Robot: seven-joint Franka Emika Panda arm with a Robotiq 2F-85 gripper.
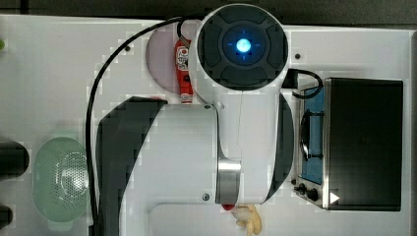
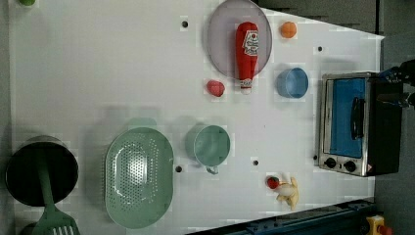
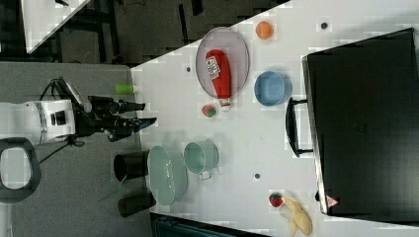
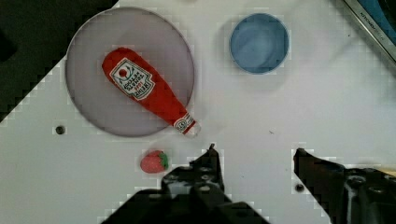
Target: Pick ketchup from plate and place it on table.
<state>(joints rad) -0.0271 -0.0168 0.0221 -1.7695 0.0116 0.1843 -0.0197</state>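
Your claw (image 4: pixel 254 151) hangs spread and empty above the counter (image 4: pixel 289 116). The ketchup (image 4: pixel 148 91) lies on the plate (image 4: pixel 93 112), cap over the rim; the top view's arm hides most of the plate.

You see the white table (image 2: pixel 98 73) carrying, in the left view, the plate (image 2: pixel 220 49) at the top, a blue bowl (image 2: pixel 292 82) to the plate's right, a strawberry (image 2: pixel 215 88) just beside the plate, a green colander (image 2: pixel 139 177), a green cup (image 2: pixel 211 145) and a toaster oven (image 2: pixel 350 125) at the left view's right.

Gripper (image 4: pixel 254 151) — parted, empty
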